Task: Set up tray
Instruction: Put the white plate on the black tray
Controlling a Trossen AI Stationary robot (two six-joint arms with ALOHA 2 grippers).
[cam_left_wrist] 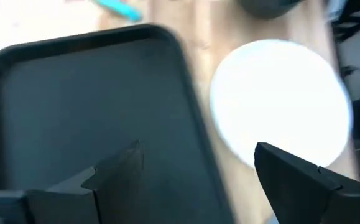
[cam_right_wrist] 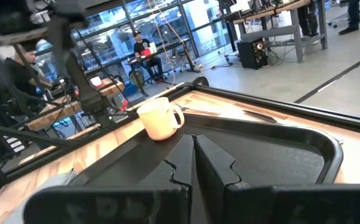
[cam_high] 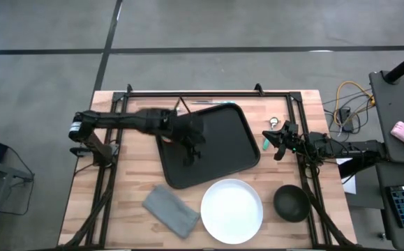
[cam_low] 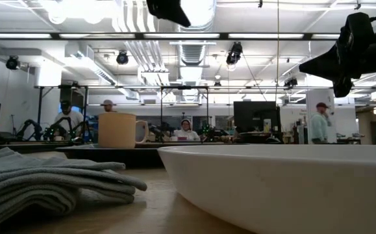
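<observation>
The black tray (cam_high: 219, 132) lies flat in the middle of the table, slightly askew; the left wrist view shows it as tray (cam_left_wrist: 86, 106) and the right wrist view as tray (cam_right_wrist: 273, 149). My left gripper (cam_high: 191, 150) hangs open above the tray's left half, and its own view shows the left gripper (cam_left_wrist: 198, 171) over the tray's edge, with the white plate (cam_left_wrist: 279, 102) beyond. My right gripper (cam_high: 278, 137) is shut and raised off the table, just right of the tray; it appears as the right gripper (cam_right_wrist: 194, 163) pointing across the tray. A cream mug (cam_right_wrist: 160, 119) stands on the tray.
A white plate (cam_high: 232, 209) lies on the table in front of the tray, with a dark bowl (cam_high: 291, 202) to its right and a folded grey cloth (cam_high: 170, 209) to its left. A teal utensil (cam_high: 265, 143) lies by the tray's right rim. People stand beyond the table.
</observation>
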